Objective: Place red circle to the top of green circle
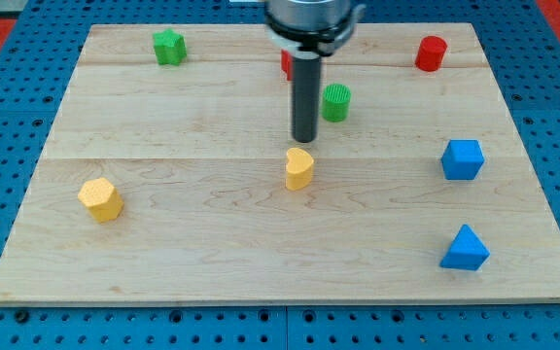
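Note:
The red circle (432, 52) is a short red cylinder near the board's top right. The green circle (336, 102) is a green cylinder right of the board's centre, below and left of the red one. My tip (304, 139) is the lower end of the dark rod, just left of and slightly below the green circle and just above a yellow heart-shaped block (299, 168). It touches neither block as far as I can see. The tip is far from the red circle.
A second red block (286, 64) is mostly hidden behind the rod. A green star block (169, 47) sits top left, a yellow hexagon (100, 199) lower left, a blue cube (462, 159) right, a blue triangle (466, 249) lower right. The wooden board (163, 253) lies on blue pegboard.

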Robot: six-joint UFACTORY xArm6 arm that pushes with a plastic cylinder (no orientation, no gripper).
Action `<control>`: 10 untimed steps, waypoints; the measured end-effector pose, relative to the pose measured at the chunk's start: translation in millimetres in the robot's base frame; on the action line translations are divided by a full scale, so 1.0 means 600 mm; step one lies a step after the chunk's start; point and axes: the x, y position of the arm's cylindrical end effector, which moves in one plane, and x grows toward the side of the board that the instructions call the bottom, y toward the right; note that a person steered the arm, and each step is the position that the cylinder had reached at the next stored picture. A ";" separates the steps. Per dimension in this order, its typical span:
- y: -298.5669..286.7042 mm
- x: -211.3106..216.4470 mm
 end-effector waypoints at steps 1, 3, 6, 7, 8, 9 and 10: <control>0.153 0.000; 0.291 -0.092; 0.435 -0.291; 0.344 -0.290; 0.295 -0.266; 0.317 -0.227; 0.359 -0.201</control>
